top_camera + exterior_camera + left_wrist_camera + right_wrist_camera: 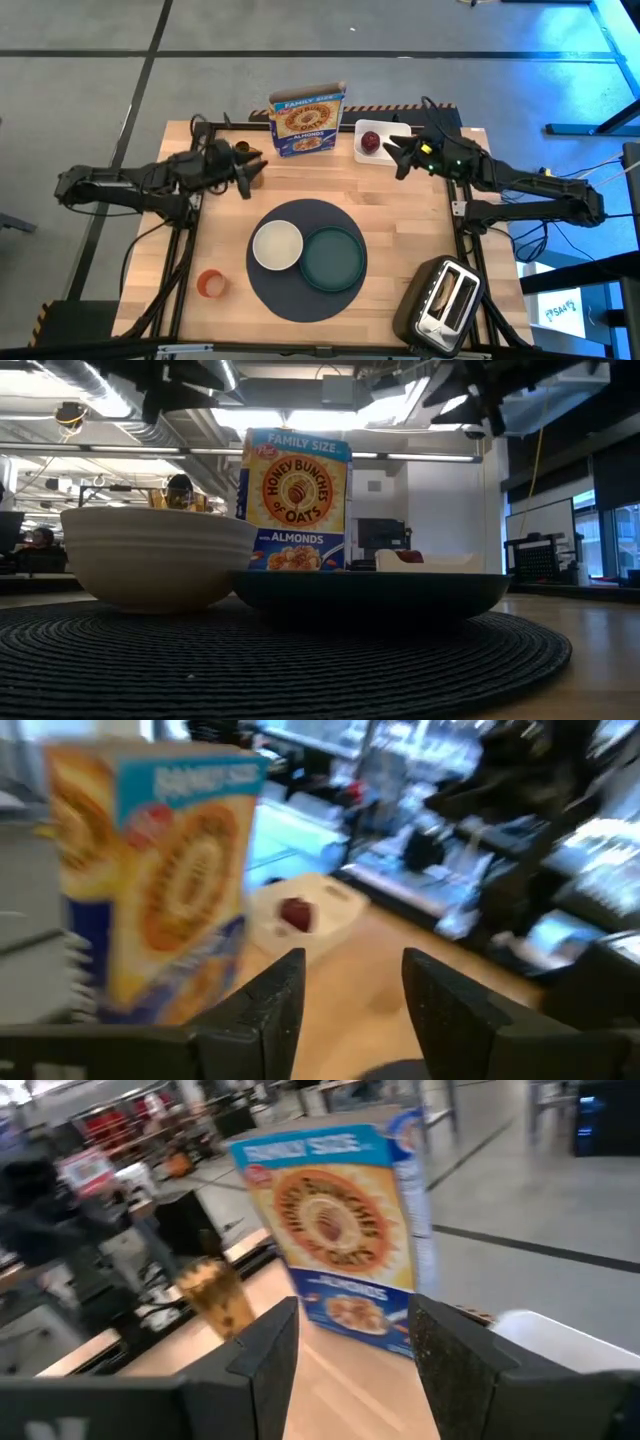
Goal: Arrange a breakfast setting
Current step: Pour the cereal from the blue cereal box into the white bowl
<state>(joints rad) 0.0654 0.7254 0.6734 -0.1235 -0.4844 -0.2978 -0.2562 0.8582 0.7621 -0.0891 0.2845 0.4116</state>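
Left gripper (243, 180): above the far left part of the table (400, 200); fingers (270, 1005) spread with a clear gap, nothing between them.
Right gripper (397, 155): above the far right part of the table; fingers (450, 1355) spread apart, nothing pinched.
Placemat (300, 305): round, dark grey, lying flat nearer the front edge than both grippers, between them across the table.
White bowl (277, 245): on the placemat's left half, well apart from the left gripper, towards the front; in the low view it stands upright (155, 555).
Teal plate (333, 259): on the placemat's right half, just beside the bowl; whether the rims touch cannot be told.
Dark-red fruit (370, 142): on a small white tray (372, 129), just beside the right gripper on its left; seen ahead of the left gripper in the left wrist view (295, 913).
Orange cup (210, 284): on bare wood near the front left, beside the placemat's edge, well apart from the left gripper.
Brownish drinking glass: just beside the left gripper's tips, towards the cereal box.
Cereal box (309, 123): blue, upright at the far edge, between the two grippers.
Toaster (441, 300): black and silver, front right corner, well apart from the right gripper.
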